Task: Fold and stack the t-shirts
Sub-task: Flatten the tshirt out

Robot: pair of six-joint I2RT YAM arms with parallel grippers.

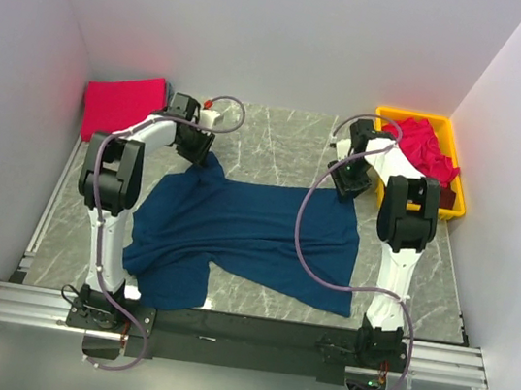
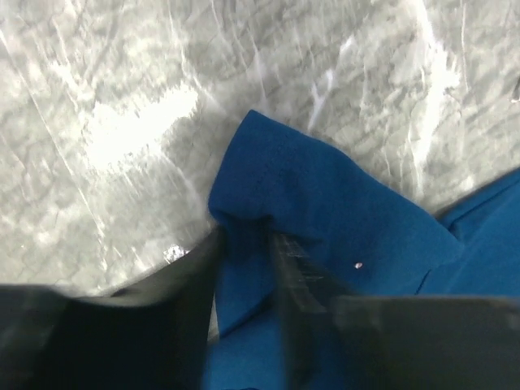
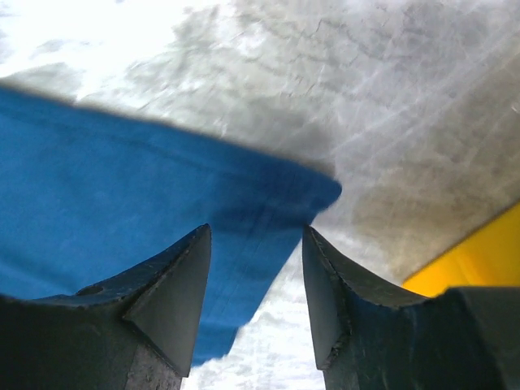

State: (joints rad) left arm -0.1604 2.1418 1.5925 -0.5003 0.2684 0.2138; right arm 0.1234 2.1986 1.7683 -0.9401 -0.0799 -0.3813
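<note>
A navy blue t-shirt (image 1: 246,227) lies spread across the middle of the marble table. My left gripper (image 1: 199,150) is at its far left corner. In the left wrist view my left gripper (image 2: 244,231) is closing on a raised fold of the navy t-shirt (image 2: 325,195). My right gripper (image 1: 346,181) hovers at the far right corner. In the right wrist view my right gripper (image 3: 256,236) stands open above that corner of the navy t-shirt (image 3: 122,179), which lies flat and free. A folded red-pink t-shirt (image 1: 122,106) rests at the back left.
A yellow bin (image 1: 419,118) at the back right holds crumpled red-pink t-shirts (image 1: 425,146) and a dark maroon one (image 1: 447,197). The yellow bin (image 3: 471,260) edge shows just right of my right gripper. White walls enclose the table on three sides.
</note>
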